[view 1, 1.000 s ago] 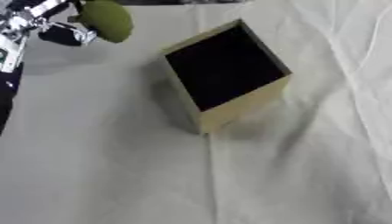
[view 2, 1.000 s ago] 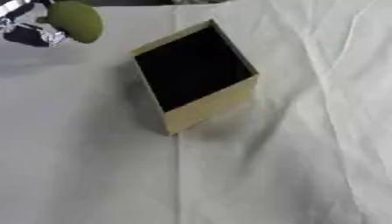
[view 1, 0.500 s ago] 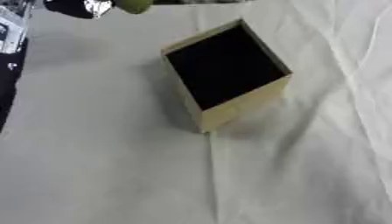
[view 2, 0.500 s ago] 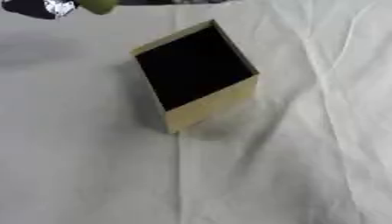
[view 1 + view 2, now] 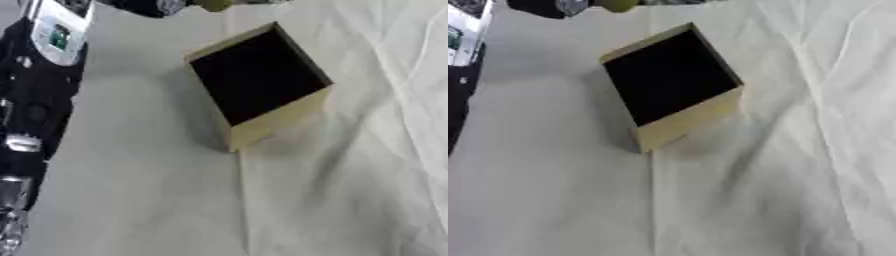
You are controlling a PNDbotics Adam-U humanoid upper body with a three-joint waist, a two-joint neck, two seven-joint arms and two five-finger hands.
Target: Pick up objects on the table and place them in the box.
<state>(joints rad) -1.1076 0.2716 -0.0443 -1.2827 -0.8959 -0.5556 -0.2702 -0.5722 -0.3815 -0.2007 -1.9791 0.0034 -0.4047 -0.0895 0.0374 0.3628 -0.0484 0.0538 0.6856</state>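
Observation:
A tan cardboard box [image 5: 282, 116] with a dark inside stands open on the white cloth, turned at an angle, its nearest corner towards me. My left hand [image 5: 147, 6] shows only partly at the top edge, just beyond the box's far left corner. It holds a rounded olive-green object [image 5: 214, 5], which is cut off by the picture's edge. My left arm [image 5: 37, 95], black with a silver and white part, runs down the left side. The right hand is out of sight.
The white cloth [image 5: 798, 190] covers the whole table, with creases and folds along the right side. Nothing else lies on it around the box.
My left hand has carried the green object rightwards and up to the top edge, close to the box's far corner. More of the left arm now shows at the left.

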